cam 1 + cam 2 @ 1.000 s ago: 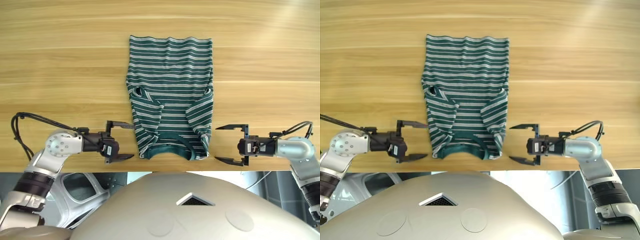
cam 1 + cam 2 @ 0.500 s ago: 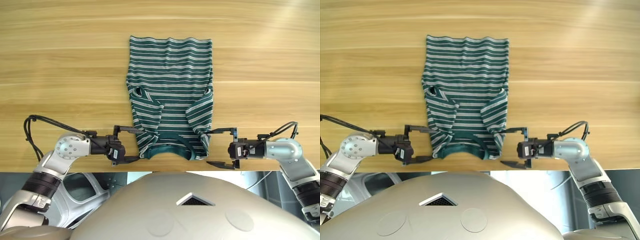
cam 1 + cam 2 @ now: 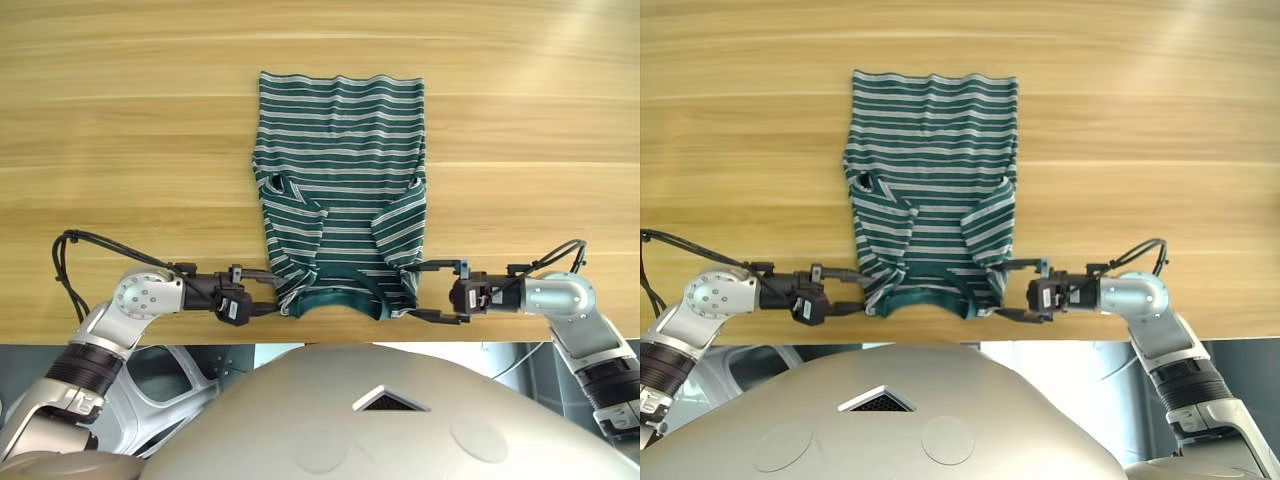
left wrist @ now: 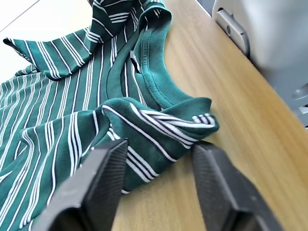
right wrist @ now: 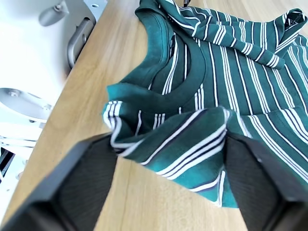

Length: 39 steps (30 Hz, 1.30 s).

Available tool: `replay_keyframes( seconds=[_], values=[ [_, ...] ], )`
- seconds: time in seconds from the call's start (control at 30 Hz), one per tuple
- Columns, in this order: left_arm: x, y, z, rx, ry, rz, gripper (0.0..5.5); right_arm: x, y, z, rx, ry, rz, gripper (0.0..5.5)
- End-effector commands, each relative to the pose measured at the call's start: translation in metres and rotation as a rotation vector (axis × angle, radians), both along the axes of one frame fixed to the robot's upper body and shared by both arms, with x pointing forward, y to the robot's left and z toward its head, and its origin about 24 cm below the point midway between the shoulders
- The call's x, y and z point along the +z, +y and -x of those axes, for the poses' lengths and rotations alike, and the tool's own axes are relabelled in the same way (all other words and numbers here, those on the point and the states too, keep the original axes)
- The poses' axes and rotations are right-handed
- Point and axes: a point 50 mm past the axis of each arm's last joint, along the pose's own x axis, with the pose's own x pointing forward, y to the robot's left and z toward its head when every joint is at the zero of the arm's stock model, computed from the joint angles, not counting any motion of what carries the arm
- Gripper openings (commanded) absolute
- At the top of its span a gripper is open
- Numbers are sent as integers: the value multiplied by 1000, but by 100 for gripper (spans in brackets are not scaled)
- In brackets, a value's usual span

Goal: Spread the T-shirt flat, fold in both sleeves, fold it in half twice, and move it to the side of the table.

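Light wooden table (image 3: 120,130), grain running side to side, carries one item: a green T-shirt (image 3: 340,180) with white stripes. It lies midway across the table, sleeves folded in over the body, collar just short of the table's near edge, hem toward its far side.

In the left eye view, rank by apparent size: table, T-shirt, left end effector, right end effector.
1. table
2. T-shirt
3. left end effector and right end effector: they look alike, so unranked.
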Motion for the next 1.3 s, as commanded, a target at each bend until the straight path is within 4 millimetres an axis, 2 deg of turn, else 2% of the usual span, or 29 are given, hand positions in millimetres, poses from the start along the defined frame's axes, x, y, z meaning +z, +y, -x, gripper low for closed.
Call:
replay_keyframes(
  seconds=[0.03, 0.4, 0.6, 0.87, 0.97, 1.13, 1.3],
  values=[
    [3, 0, -3, -4, -18, -1, 170, 6, 1, -3, 7, -22, -5, 293],
    [3, -3, -5, 1, -24, 14, 1, 3, 0, -6, -6, -21, 6, 102],
    [3, -5, -7, 5, -29, 23, 0, 1, 0, -7, -9, -19, 6, 2],
    [3, -6, -6, -1, -27, 30, 0, 1, 2, -8, -7, -22, -1, 0],
    [9, -5, -2, -20, -10, 49, 0, 4, 1, -8, -4, -32, -10, 0],
    [17, 3, 1, -27, -8, 52, 0, 20, -5, -6, 10, -63, -32, 0],
    [27, 7, 2, -21, -28, 62, 0, 32, -12, 4, 42, -61, -64, 0]
  ],
)
